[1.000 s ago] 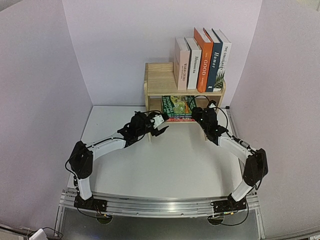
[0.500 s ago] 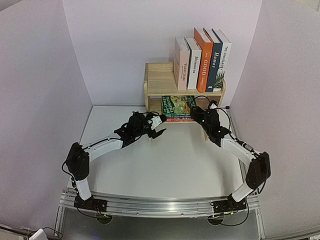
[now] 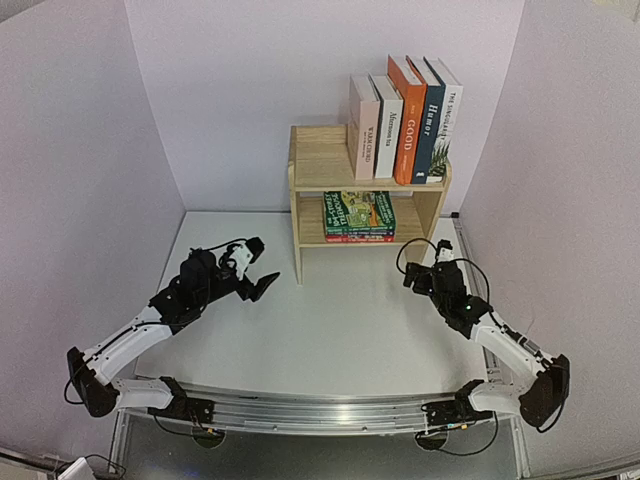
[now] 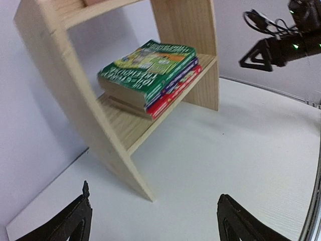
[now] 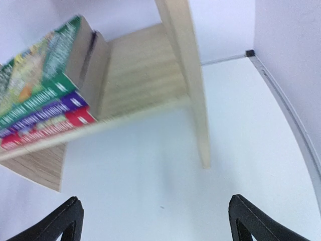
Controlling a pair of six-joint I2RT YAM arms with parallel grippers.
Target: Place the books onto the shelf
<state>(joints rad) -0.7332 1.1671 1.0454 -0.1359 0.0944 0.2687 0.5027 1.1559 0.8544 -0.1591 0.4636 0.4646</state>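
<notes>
1. Left gripper (image 4: 153, 193): fingers spread wide, nothing between them, held low over the table (image 3: 330, 320).
2. Right gripper (image 5: 154, 198): fingers spread wide, nothing held, also low over the table.
3. Shelf (image 3: 320, 160): light wood, two tiers. It stands ahead of my left gripper and off to its right, and ahead of my right gripper and off to its left, touching neither. Its left side panel meets the table just ahead of the left fingers.
4. Flat stack of books (image 3: 358, 215): on the lower tier, ahead of and above both grippers. Green cover on top, purple under it, red lowest.
5. Upright row of books (image 3: 405, 115): five on the right part of the upper tier, beyond both grippers. Two pale, one orange, one dark teal, one white, spines toward the arms.
</notes>
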